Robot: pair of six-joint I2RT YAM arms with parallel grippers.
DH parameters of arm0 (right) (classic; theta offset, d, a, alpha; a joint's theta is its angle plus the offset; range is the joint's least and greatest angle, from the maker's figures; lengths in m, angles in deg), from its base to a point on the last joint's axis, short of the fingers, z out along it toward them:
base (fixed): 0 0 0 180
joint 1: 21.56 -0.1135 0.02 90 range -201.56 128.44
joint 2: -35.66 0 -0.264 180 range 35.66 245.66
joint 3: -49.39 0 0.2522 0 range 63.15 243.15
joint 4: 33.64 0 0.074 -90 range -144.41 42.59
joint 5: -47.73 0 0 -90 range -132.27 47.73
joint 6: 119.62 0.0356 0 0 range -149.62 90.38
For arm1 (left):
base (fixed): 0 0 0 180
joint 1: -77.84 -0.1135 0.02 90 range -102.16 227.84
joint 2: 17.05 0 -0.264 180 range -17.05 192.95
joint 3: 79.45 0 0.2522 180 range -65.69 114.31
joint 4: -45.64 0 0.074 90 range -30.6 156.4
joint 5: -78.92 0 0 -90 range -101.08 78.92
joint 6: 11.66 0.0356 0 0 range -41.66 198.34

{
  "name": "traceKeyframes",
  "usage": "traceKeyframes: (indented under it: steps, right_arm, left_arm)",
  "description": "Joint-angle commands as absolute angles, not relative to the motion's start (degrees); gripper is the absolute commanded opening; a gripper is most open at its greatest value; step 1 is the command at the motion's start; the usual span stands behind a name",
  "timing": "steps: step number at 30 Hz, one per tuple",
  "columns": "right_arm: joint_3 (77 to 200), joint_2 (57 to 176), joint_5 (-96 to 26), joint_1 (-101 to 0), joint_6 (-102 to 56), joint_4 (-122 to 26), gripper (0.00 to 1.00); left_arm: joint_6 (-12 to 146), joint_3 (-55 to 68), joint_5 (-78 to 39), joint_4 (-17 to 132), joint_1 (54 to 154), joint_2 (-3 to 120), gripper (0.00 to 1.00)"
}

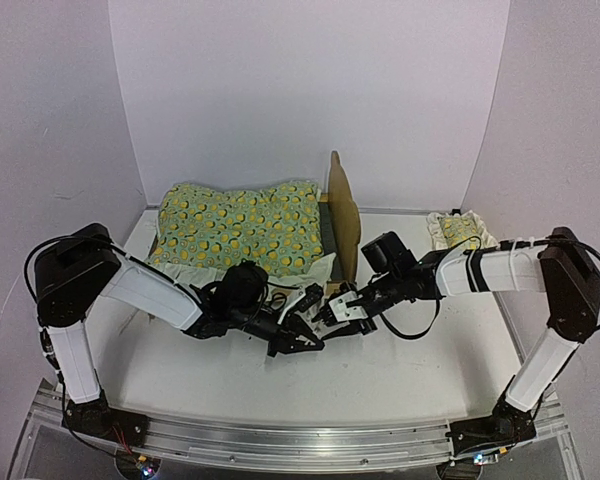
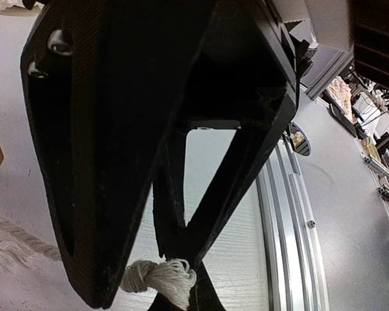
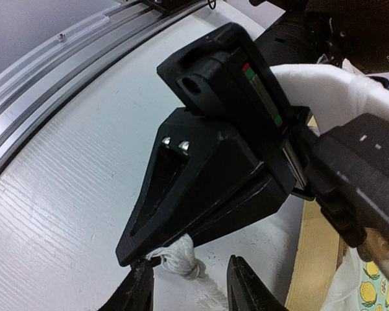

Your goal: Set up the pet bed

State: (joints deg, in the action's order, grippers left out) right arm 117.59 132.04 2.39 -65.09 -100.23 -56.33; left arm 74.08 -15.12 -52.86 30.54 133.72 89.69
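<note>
The pet bed (image 1: pixel 342 212) stands at the back middle, its plywood headboard upright and its mattress mostly under a green-yellow lemon-print blanket (image 1: pixel 240 225). In front of it my left gripper (image 1: pixel 305 337) is shut on the tasselled end of a white rope (image 2: pixel 165 278). My right gripper (image 1: pixel 326 318) meets it from the right. In the right wrist view the right gripper (image 3: pixel 188 289) stands open with its fingertips either side of that tassel (image 3: pixel 181 258), just below the left gripper's fingers (image 3: pixel 201 188). A plywood edge of the bed (image 3: pixel 314 259) shows at the right.
A small ruffled lemon-print pillow (image 1: pixel 460 230) lies at the back right by the wall. More white rope (image 2: pixel 13 241) trails on the table behind my left gripper. The aluminium rail (image 1: pixel 300 445) runs along the near table edge.
</note>
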Motion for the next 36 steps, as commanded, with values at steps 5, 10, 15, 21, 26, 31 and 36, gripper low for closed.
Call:
traceKeyframes:
  steps: [5, 10, 15, 21, 26, 31, 36]
  right_arm:
    - [120.42, 132.33, 2.98, -66.57, -101.29, -54.34, 0.38]
    - [121.02, 133.61, 2.12, -67.71, -102.4, -55.44, 0.36]
    - [121.23, 134.36, 2.29, -68.27, -102.01, -55.58, 0.19]
    - [116.08, 131.36, -2.8, -68.25, -92.27, -46.51, 0.0]
    - [107.84, 126.71, -10.66, -68.16, -68.39, -36.79, 0.0]
    - [93.93, 123.31, -21.89, -68.16, -37.64, -15.82, 0.0]
    - [86.72, 120.7, -29.45, -68.24, -21.39, -4.18, 0.0]
  left_arm:
    - [75.52, -12.0, -54.5, 29.77, 133.74, 89.88, 0.02]
    - [75.61, -11.76, -54.08, 30.03, 133.74, 89.46, 0.04]
    - [76.15, -12.5, -52.48, 30.17, 133.72, 88.2, 0.04]
    - [76.14, -13.9, -49.39, 30.13, 133.74, 86.07, 0.16]
    - [74.04, -19.63, -43.23, 29.0, 133.29, 81.29, 0.47]
    - [69.93, -22.83, -41.03, 25.27, 132.95, 78.7, 0.69]
    - [61.78, -18.95, -33.72, 20.53, 133.39, 82.47, 0.58]
